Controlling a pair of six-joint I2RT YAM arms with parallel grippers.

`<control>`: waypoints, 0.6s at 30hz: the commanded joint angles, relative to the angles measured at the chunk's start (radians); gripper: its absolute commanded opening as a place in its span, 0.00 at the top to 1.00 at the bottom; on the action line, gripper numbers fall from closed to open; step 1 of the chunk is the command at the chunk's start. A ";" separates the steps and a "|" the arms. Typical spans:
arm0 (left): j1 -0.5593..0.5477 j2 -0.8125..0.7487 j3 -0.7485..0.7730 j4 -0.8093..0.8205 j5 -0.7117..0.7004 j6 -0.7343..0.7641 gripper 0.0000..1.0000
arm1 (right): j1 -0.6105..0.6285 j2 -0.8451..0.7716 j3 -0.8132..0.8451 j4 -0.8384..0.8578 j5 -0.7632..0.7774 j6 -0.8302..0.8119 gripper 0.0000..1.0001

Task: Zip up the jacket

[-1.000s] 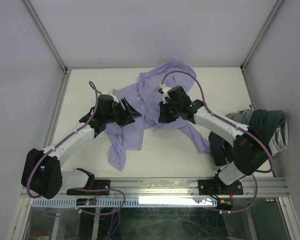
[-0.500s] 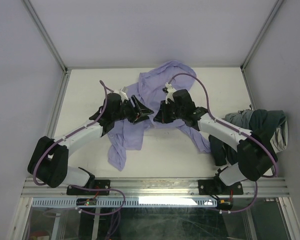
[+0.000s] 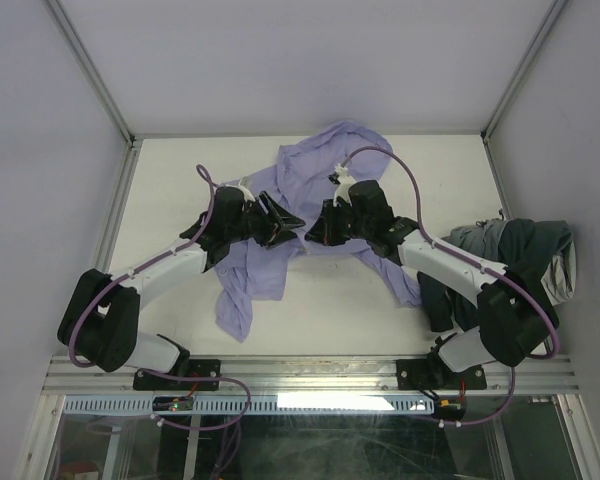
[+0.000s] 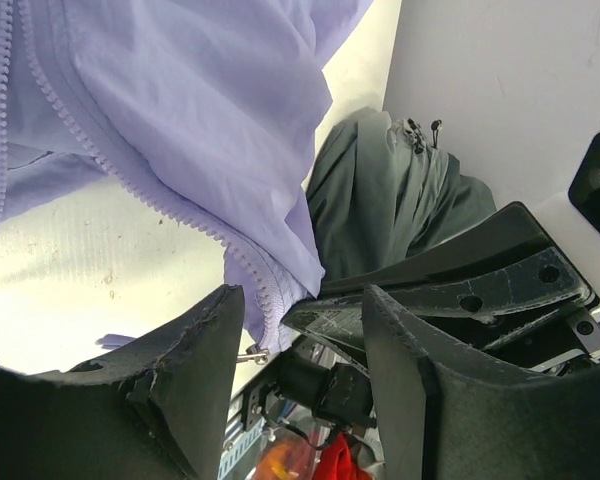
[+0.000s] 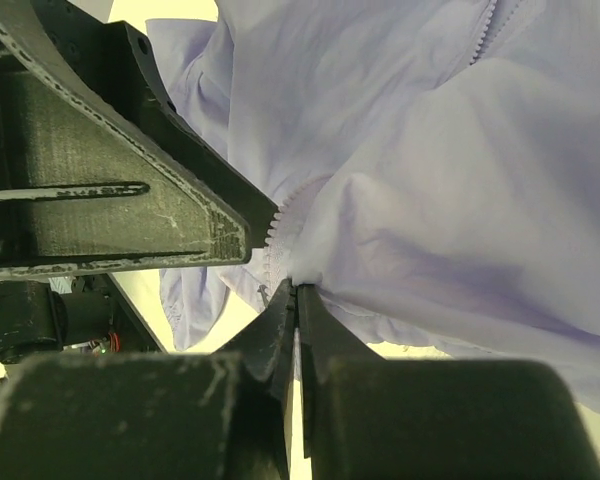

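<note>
The lavender jacket point(image 3: 310, 175) lies crumpled in the middle of the table, one sleeve trailing toward the near edge. My right gripper point(image 3: 316, 232) is shut on the jacket's lower front edge beside the zipper teeth; in the right wrist view point(image 5: 295, 288) the jaws pinch the fabric fold. My left gripper point(image 3: 286, 221) is open, tip to tip with the right gripper. In the left wrist view point(image 4: 302, 300) the zipper's bottom end and its small metal pull point(image 4: 250, 352) hang between my open fingers point(image 4: 180, 380), touching neither. The zipper teeth point(image 4: 110, 165) run up the fabric, unzipped.
A dark grey-green bunched garment point(image 3: 525, 258) lies at the table's right edge by the right arm's base; it also shows in the left wrist view point(image 4: 400, 200). White enclosure walls stand on three sides. A metal rail point(image 3: 310, 375) runs along the near edge.
My left gripper has moved slightly right, closer to the right gripper. The right gripper has shifted slightly left, still pinching the jacket edge.
</note>
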 commanded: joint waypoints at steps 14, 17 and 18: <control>-0.005 0.042 0.019 0.245 0.036 0.092 1.00 | -0.026 -0.063 -0.049 0.129 -0.082 0.033 0.86; -0.009 -0.021 0.027 0.239 0.013 0.235 1.00 | -0.063 -0.095 -0.074 0.153 -0.154 0.016 0.69; -0.012 -0.043 0.030 0.239 0.010 0.295 1.00 | -0.078 -0.105 -0.084 0.162 -0.182 0.012 0.65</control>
